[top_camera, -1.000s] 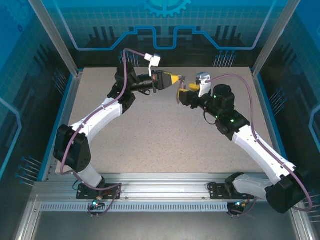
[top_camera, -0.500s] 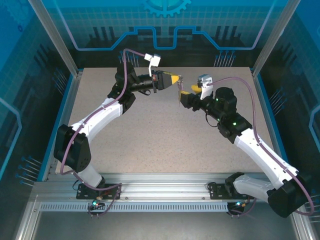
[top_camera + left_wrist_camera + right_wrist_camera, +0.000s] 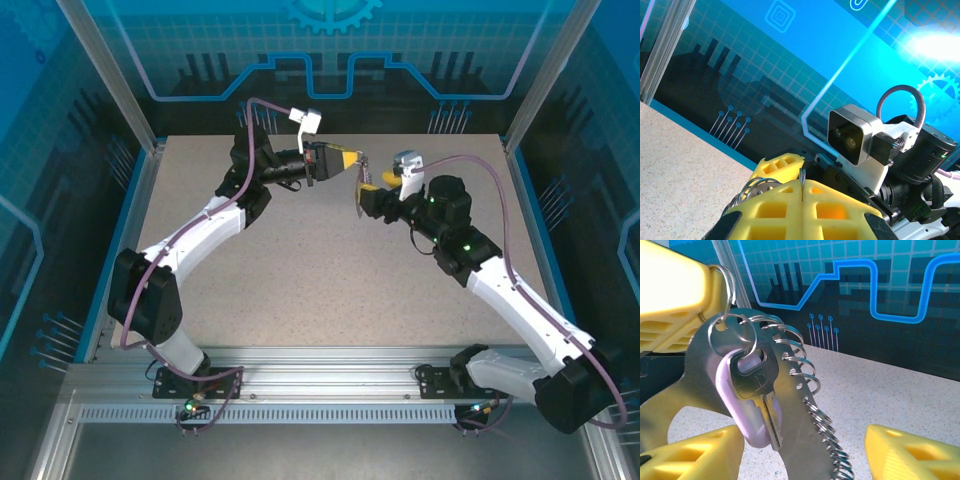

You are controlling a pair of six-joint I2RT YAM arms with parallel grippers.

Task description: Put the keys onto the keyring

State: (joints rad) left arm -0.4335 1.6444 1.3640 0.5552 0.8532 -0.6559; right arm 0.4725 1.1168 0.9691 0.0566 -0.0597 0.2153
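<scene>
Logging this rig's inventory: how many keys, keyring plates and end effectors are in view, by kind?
Key: 1
Keyring plate: 1
End effectors: 2, the left end effector and the right end effector
Total: 4

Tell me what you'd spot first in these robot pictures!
The key with its lilac cover, hanging on the keyring, a flat metal strip edged with wire loops, in the right wrist view. The left gripper is clamped on that strip, and the open right gripper faces it. From above, both arms meet in the air over the far half of the table.
</scene>
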